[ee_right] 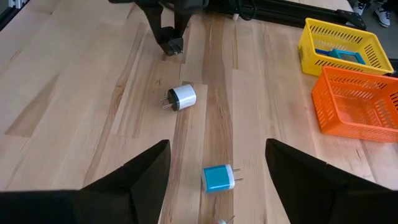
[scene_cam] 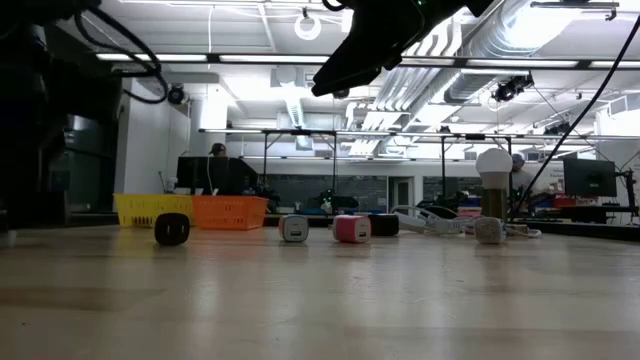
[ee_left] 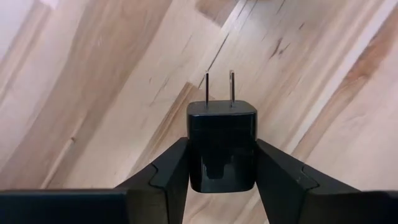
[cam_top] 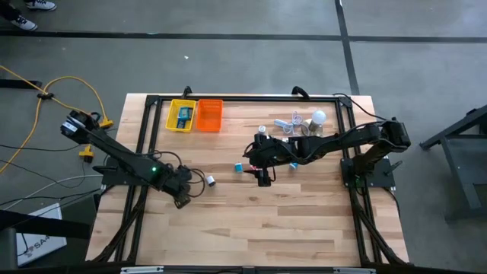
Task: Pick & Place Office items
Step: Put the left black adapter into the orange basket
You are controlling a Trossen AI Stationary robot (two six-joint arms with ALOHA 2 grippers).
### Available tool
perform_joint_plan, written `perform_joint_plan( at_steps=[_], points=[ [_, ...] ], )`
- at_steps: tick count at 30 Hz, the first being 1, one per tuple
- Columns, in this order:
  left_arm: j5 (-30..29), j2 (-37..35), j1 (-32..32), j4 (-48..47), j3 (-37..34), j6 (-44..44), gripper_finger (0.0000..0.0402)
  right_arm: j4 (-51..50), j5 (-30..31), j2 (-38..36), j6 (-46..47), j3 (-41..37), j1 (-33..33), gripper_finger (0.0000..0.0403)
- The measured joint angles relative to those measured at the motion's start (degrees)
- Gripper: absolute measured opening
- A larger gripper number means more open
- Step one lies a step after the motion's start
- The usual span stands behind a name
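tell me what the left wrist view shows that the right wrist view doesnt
Only the left wrist view shows the two prongs of the black plug and the left hand's fingers shut on its sides. Only the right wrist view shows the white plug, blue plug, yellow basket, orange basket and the open right hand. Both show the wooden table.

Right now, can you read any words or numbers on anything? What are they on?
Nothing here can be read for sure.
White box, low in the left corner of the high view: dark letters, too small to read.
Blue packet in the yellow basket: marks too blurred to read.
Black charger: no writing shows.
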Motion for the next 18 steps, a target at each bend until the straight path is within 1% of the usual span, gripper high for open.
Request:
perform_joint_plan(
  at_steps=[10,18],
  points=[
    [-2.11,-7.70,0.00,-0.04,0.00,3.08,0.0148,0.00,0.00,0.00,0.00,0.00,-0.02,0.0251],
    [-5.23,-12.80,-0.02,0.81,0.00,6.71,0.0148,0.00,-0.02,0.00,0.00,0.00,-0.02,0.0251]
  ],
)
